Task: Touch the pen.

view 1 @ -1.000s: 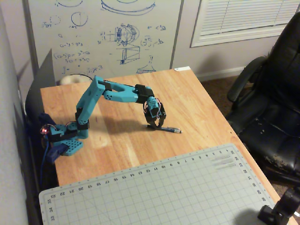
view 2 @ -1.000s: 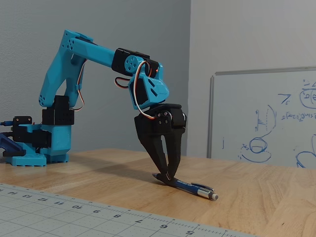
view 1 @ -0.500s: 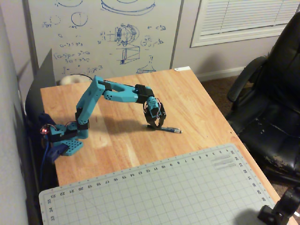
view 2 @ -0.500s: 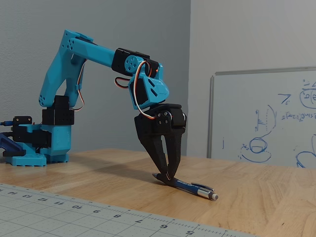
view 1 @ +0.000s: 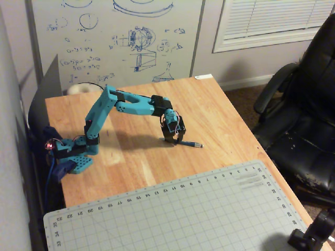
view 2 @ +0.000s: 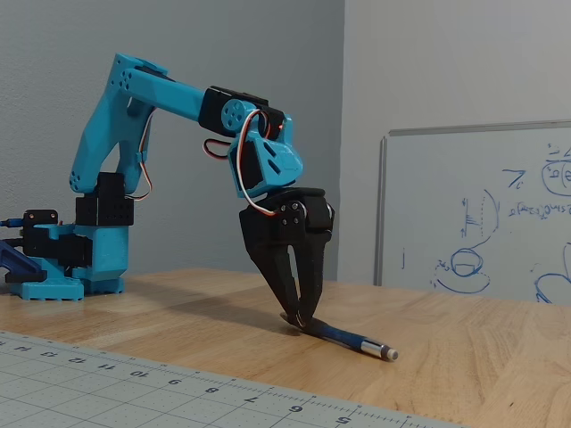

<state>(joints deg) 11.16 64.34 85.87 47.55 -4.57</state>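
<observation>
Pen [view 2: 350, 339] lies flat on the wooden counter [view 2: 464, 357], slim and dark blue-black, silvery end pointing right in the low side fixed view; in the high fixed view the pen [view 1: 190, 144] sits near the middle of the counter [view 1: 220, 120], slanting toward the right.

Tool [view 2: 299, 321] stands over the pen's left end, black fingers [view 2: 277, 276] pointing down and converging to a narrow gap, tips drawn nearly together; the tips meet the pen at its left end and look to be touching it, though whether they pinch it or merely rest on it I cannot tell; from the high fixed view the tool [view 1: 174, 140] covers that same end of the pen.

Arm [view 2: 143, 98] is turquoise with black joints, reaching from its base [view 2: 62, 267] at the left of the side view, up and over, wrist bent downward; red and white wires loop at the wrist.

Grey cutting mat [view 1: 178, 214] with a printed grid and ruler marks lies on the near part of the counter, well apart from the pen; a whiteboard [view 1: 115, 36] with blue sketches leans behind the counter; black office chair [view 1: 298, 120] stands to the right in the high view; window blinds [view 1: 267, 21] above it.
</observation>
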